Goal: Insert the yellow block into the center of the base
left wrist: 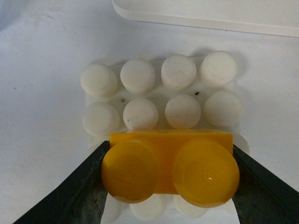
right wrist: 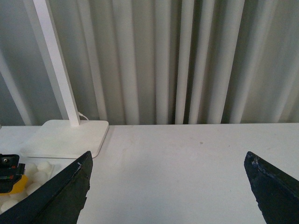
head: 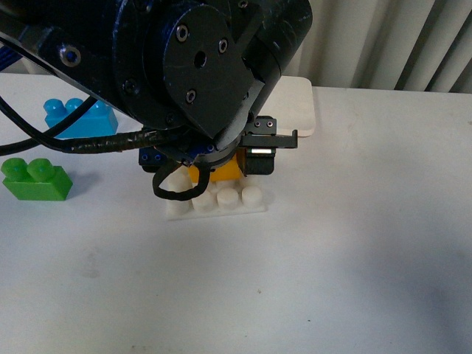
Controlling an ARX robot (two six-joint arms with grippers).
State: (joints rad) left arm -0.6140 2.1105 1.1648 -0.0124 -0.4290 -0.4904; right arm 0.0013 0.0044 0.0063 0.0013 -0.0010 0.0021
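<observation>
Yellow block point(left wrist: 168, 161) pinched in the left gripper point(left wrist: 170, 179), one dark finger point(left wrist: 81, 196) pressed against each short end. Stands level, both studs up, over the base point(left wrist: 140, 77). Lies square to the stud grid and roughly midway across the base's width. Leaves two full rows of base studs clear on the side toward the white slab point(left wrist: 210, 14), with parts of one more row peeping out on the opposite side. Cannot tell whether seated on the studs or hanging just above them.

In the front view, only a small patch of the block visible under the big dark arm point(head: 184, 59), right behind the base's front row of studs. Base near the middle of the desk point(head: 354, 251), somewhat toward the far edge.

Right gripper point(right wrist: 166, 186) spread wide, nothing between its fingers, above bare desk to the right of the base and well apart from it.

Green brick point(head: 35, 179) near the desk's left edge. Blue brick point(head: 77, 116) behind it, closer to the far left corner. Slab at the far edge, just behind the base and apart from it, with a thin white post point(right wrist: 51, 60) rising from it. Pale pleated curtain point(right wrist: 187, 60) beyond the far edge.
</observation>
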